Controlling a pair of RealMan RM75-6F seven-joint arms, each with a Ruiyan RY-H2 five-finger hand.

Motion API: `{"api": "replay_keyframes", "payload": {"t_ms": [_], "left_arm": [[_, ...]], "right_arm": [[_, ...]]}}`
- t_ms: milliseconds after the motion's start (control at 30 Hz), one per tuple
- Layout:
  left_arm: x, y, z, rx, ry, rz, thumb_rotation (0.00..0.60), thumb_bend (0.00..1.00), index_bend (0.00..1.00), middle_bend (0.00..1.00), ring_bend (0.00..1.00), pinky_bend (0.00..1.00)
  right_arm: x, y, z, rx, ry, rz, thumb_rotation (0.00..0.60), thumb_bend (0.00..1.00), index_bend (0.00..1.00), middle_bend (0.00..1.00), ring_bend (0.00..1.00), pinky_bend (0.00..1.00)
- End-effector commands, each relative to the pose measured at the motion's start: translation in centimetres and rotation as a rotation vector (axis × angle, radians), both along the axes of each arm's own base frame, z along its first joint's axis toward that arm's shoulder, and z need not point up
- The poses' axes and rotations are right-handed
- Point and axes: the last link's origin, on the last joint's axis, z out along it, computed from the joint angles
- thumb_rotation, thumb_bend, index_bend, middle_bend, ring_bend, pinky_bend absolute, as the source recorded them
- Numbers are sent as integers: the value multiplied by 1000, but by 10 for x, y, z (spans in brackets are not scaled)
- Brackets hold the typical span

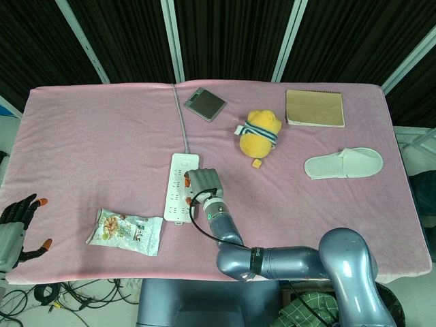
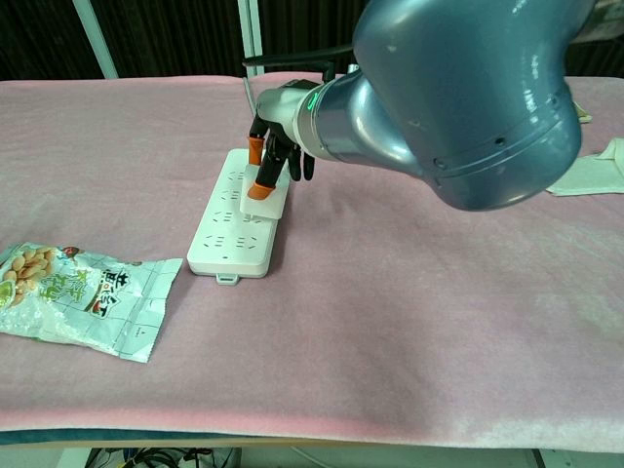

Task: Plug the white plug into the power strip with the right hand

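Observation:
The white power strip (image 1: 178, 197) (image 2: 226, 237) lies lengthwise on the pink cloth, its grey cord running to the far edge. My right hand (image 1: 204, 182) (image 2: 280, 136) hovers over the strip's right side and pinches the white plug (image 2: 266, 201) between orange-tipped fingers (image 2: 255, 151). The plug hangs tilted, its lower end at the strip's top face; whether its prongs are in a socket I cannot tell. In the head view the hand hides the plug. My left hand (image 1: 17, 228) hovers over the table's near left corner, fingers apart and holding nothing.
A snack bag (image 1: 126, 232) (image 2: 78, 297) lies left of the strip near the front edge. Farther back are a dark phone (image 1: 205, 103), a yellow plush toy (image 1: 259, 132), a brown notebook (image 1: 315, 107) and a white slipper (image 1: 344, 163) (image 2: 590, 174).

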Motion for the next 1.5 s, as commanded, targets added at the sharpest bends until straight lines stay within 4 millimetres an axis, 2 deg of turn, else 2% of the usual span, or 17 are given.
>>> {"api": "replay_keyframes", "payload": {"t_ms": [33, 1500], "left_arm": [[0, 0, 0, 0, 0, 0, 600, 276, 111, 9, 0, 0], [-1, 0, 1, -2, -3, 6, 600, 276, 110, 8, 0, 0]], "right_arm": [[1, 0, 0, 0, -1, 1, 600, 330, 766, 630, 651, 470], [-1, -1, -7, 11, 13, 11, 600, 331, 780, 647, 664, 470]]}}
